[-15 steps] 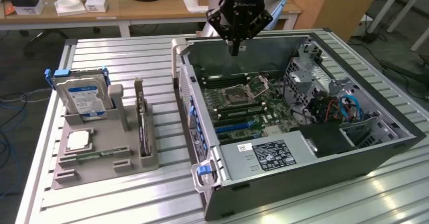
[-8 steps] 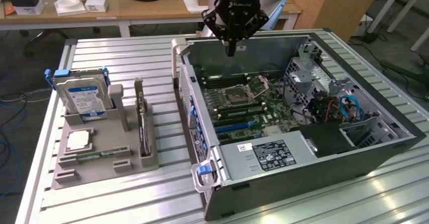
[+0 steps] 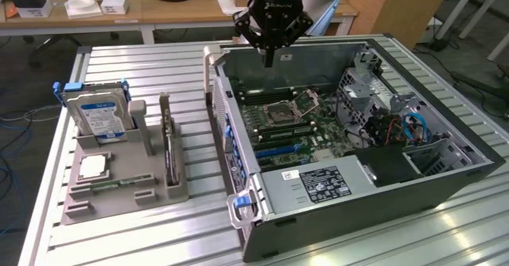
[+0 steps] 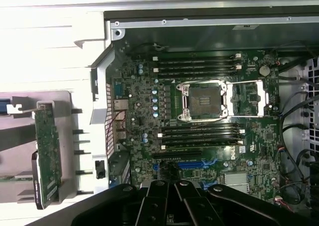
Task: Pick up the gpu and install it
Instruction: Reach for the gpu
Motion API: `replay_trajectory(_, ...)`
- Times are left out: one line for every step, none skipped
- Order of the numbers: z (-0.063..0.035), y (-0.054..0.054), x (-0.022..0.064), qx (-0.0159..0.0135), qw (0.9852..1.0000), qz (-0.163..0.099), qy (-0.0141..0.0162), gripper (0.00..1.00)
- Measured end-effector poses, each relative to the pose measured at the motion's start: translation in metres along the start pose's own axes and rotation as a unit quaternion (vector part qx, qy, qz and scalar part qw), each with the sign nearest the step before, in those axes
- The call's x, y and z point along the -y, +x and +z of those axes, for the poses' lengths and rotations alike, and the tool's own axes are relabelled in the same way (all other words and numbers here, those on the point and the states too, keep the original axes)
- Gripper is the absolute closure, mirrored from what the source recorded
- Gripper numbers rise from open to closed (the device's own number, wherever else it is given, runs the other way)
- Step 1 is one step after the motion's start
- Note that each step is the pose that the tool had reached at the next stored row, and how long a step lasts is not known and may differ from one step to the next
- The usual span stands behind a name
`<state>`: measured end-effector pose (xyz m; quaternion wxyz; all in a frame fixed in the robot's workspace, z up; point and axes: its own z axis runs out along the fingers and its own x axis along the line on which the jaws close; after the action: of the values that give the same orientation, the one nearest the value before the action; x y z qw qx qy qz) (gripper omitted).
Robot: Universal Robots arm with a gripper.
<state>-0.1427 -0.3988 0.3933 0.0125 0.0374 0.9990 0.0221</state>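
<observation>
Jaws shut, gripper over PC case; gpu in tray.

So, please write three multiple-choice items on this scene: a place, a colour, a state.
1. Where is the gpu, relative to the computer case?
A. outside it, standing in the grey holder
B. plugged in inside it
C. between the jaws

2. What colour is the label on the hard drive?
A. red
B. blue
C. yellow

3. How are the jaws of the gripper?
A. wide open
B. shut on the gpu
C. shut, empty

Answers: 1 A, it stands on edge in the holder; 2 B, the label is mostly blue; 3 C, the tips meet with nothing between.
</observation>
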Motion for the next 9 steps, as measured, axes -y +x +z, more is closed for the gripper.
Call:
replay_trajectory(0.0, 0.0011, 0.0001, 0.0, 1.0, 0.0, 0.0, 0.9)
replay_trajectory(-0.0001, 0.0022, 0.0002, 0.0, 1.0, 0.0, 0.0, 0.9)
replay_trajectory(-0.0001, 0.0032, 0.0002, 0.0, 1.0, 0.0, 0.0, 0.9)
replay_trajectory(-0.0001, 0.0041, 0.0003, 0.0, 1.0, 0.0, 0.0, 0.9)
replay_trajectory(-0.0002, 0.0052, 0.0004, 0.0, 1.0, 0.0, 0.0, 0.9)
replay_trajectory(-0.0002, 0.0062, 0.0005, 0.0, 1.0, 0.0, 0.0, 0.9)
replay_trajectory(-0.0002, 0.0071, 0.0005, 0.0, 1.0, 0.0, 0.0, 0.9)
replay_trajectory(-0.0002, 0.008, 0.0006, 0.0, 1.0, 0.0, 0.0, 0.9)
replay_trajectory(-0.0003, 0.0089, 0.0007, -0.0001, 1.0, 0.0, 0.0, 0.9)
